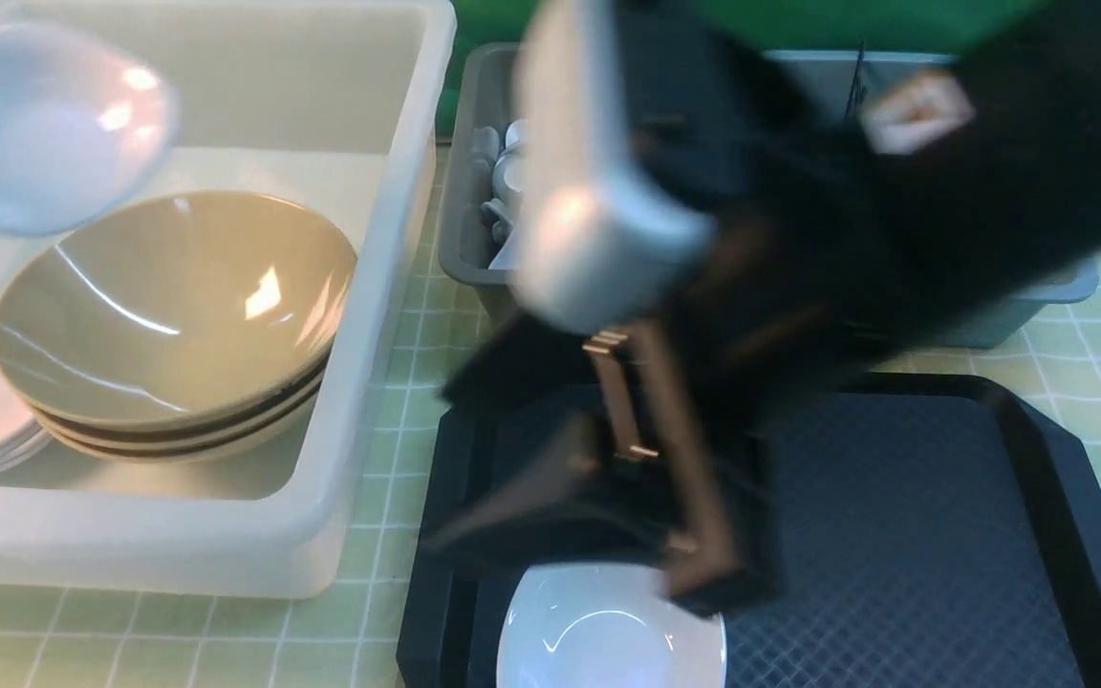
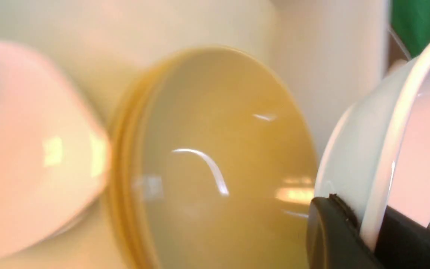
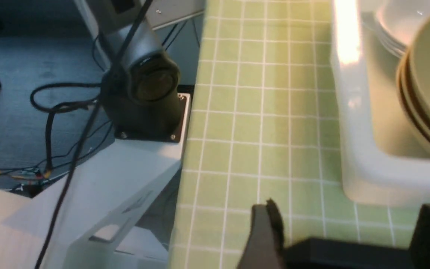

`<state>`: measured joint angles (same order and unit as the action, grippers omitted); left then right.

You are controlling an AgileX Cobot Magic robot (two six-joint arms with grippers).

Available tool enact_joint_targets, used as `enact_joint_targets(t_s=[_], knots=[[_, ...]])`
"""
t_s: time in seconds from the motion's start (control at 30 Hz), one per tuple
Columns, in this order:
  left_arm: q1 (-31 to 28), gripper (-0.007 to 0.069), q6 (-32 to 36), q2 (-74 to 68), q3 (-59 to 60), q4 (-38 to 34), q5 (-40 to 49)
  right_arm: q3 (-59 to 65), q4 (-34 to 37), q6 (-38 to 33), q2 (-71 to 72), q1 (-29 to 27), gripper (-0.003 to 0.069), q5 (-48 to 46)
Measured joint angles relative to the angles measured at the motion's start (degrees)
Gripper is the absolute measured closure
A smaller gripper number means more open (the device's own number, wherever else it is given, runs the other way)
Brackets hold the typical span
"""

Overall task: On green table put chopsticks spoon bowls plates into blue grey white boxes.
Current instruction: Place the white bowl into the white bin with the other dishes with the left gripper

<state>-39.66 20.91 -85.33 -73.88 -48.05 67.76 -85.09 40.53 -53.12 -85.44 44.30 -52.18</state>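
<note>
Front view: a glossy white bowl (image 1: pixel 49 129) hangs at ten o'clock over the frosted white box (image 1: pixel 388 287), which holds stacked tan bowls (image 1: pixel 173 315). At six o'clock a second white bowl (image 1: pixel 608 631) sits on the diamond-textured black tray (image 1: pixel 942 535), just by the blurred right gripper (image 1: pixel 608 535).

Left wrist view: the left gripper (image 2: pixel 368 239) has its jaws clenched on the white bowl's thin rim.

Right wrist view: the jaws stand apart, empty, above the tray's edge and the gridded green tabletop (image 3: pixel 256 130). The box's rounded corner is near.
</note>
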Motion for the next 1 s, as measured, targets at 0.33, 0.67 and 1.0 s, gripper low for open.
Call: enact_joint_targets(t_s=[0.33, 0.67, 1.0], knots=[[-7.39, 0.0609, -8.95, 0.71, 9.50, 7.76, -14.23, -7.99, -0.51, 4.97, -6.55, 0.28, 0.0620, -0.54], [-7.32, 0.0607, -11.83, -5.43, 9.76, 11.85, -17.37, -8.03, -0.51, 4.97, -6.66, 0.28, 0.0635, -2.00], [-1.81, 0.0520, -16.61, -6.79, 9.71, 23.01, -20.62, -8.06, -0.51, 5.21, -9.71, 0.28, 0.0635, -4.59]])
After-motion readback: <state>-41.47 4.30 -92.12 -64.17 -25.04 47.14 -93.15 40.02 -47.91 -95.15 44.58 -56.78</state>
